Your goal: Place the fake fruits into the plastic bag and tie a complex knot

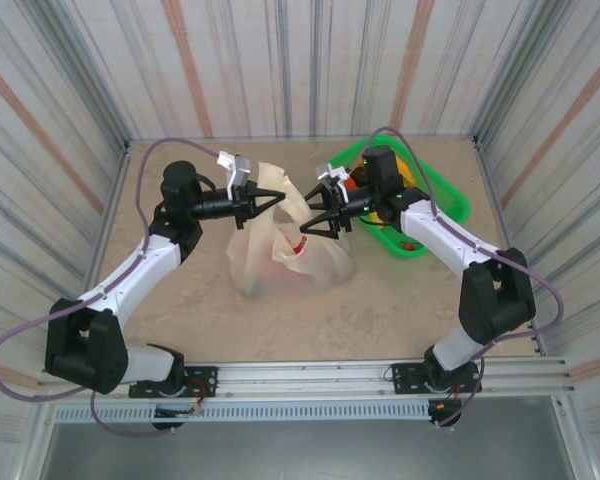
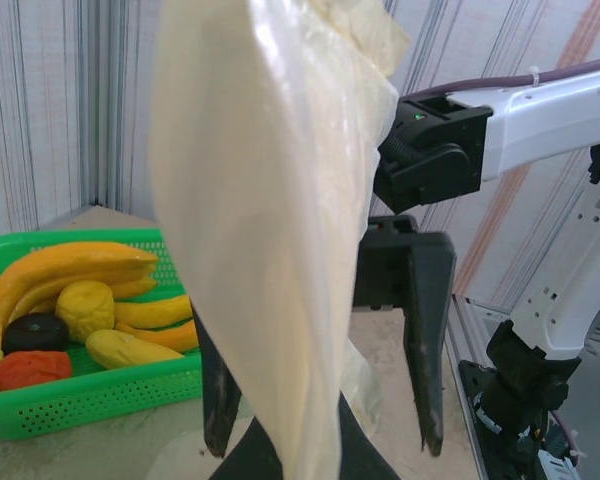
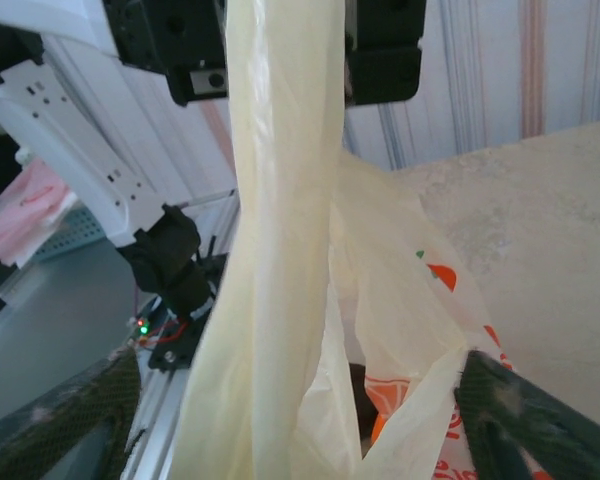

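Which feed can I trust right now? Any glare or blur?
Top external: even light, sharp, plastic bag clear. Left wrist: glare streaks on the bag's handle, green basket crisp. Right wrist: handle strip close and soft, right pincer blurred at the corners.

Plastic bag point(image 1: 290, 255) lies left of basket point(image 2: 100, 395) holding fake fruits point(image 2: 70, 270).

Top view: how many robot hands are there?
2. The left hand, left of centre, is shut on the bag; the right hand, facing it, is open around the same strip.
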You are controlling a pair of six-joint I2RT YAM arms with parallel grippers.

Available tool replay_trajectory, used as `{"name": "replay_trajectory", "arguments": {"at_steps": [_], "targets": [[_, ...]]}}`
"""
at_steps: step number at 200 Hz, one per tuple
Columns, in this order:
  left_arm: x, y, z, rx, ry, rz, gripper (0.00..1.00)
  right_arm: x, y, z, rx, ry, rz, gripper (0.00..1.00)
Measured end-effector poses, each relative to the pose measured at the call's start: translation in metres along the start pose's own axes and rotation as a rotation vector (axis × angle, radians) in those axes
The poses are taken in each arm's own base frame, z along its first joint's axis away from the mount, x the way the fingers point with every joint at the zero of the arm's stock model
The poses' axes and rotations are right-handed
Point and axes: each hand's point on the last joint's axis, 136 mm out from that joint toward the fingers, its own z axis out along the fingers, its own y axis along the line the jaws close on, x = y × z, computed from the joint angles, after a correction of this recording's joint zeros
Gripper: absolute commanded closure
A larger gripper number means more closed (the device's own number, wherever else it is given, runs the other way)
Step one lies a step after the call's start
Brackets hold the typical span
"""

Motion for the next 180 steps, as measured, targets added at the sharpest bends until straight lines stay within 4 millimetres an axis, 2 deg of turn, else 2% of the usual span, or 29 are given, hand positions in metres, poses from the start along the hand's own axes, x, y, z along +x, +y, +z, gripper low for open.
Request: {"name": "replay_trajectory", "arguments": {"at_steps": [17, 30, 55, 61, 67, 78, 91, 108, 130, 149, 180], "targets": [[0.000, 0.000, 0.000, 0.000, 0.000, 0.002, 1.00, 0.009, -0.001, 0.004, -0.010, 0.007, 0.029, 0.37], [0.000, 0.000, 0.000, 0.000, 0.000, 0.002, 1.00, 0.015, -0.001, 0.005, -0.015, 0.010, 0.051, 0.49], [0.000, 0.000, 0.000, 0.000, 0.000, 0.002, 1.00, 0.017, 0.000, 0.005, -0.024, 0.004, 0.058, 0.91], [0.000, 0.000, 0.000, -0.001, 0.000, 0.002, 0.93, 0.016, 0.000, 0.006, -0.027, 0.003, 0.062, 1.00], [0.000, 0.001, -0.001, -0.003, -0.001, 0.003, 0.83, 0.016, 0.001, 0.006, -0.027, 0.002, 0.068, 1.00], [-0.001, 0.002, -0.002, -0.007, -0.002, -0.003, 0.70, 0.016, 0.000, 0.006, -0.026, 0.002, 0.073, 1.00], [-0.001, 0.003, -0.005, -0.016, -0.007, -0.001, 0.46, 0.015, 0.000, 0.006, -0.023, 0.001, 0.069, 1.00], [0.000, 0.006, -0.012, -0.037, -0.014, -0.004, 0.29, 0.014, -0.001, 0.006, -0.015, 0.000, 0.064, 1.00], [0.001, 0.008, -0.025, -0.076, -0.024, -0.005, 0.18, 0.013, -0.003, 0.005, 0.002, 0.001, 0.059, 1.00], [0.005, 0.007, -0.037, -0.117, -0.034, -0.004, 0.11, 0.011, -0.002, 0.004, 0.009, -0.001, 0.050, 1.00], [0.021, -0.001, -0.045, -0.137, -0.031, -0.010, 0.11, 0.008, 0.000, 0.003, 0.021, -0.006, 0.036, 1.00]]}}
